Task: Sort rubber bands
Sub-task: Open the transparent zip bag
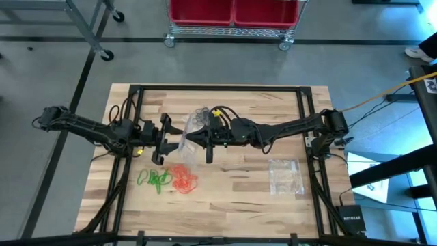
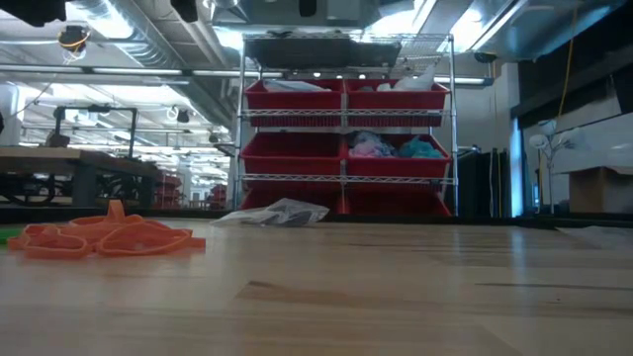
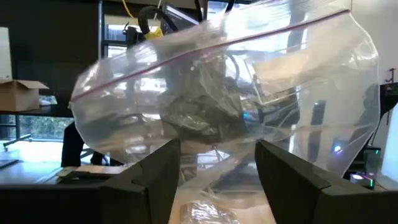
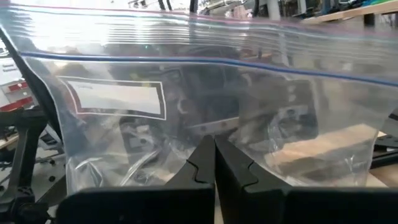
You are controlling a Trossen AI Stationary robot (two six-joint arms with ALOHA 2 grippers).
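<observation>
My right gripper [image 4: 214,163] pinches a clear bag [image 4: 199,99]; my left gripper [image 3: 217,180] stands open before it.

A clear plastic bag [image 1: 193,124] is hanging above the wooden counter [image 1: 232,198], and a second clear bag [image 1: 285,176] is lying flat on it. A wire rack [image 2: 346,129] with red bins [image 2: 297,97] is standing beyond.

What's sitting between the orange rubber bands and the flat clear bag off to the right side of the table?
Nothing: in the high view, the table is bare wood between the orange rubber bands and the flat clear bag.
</observation>
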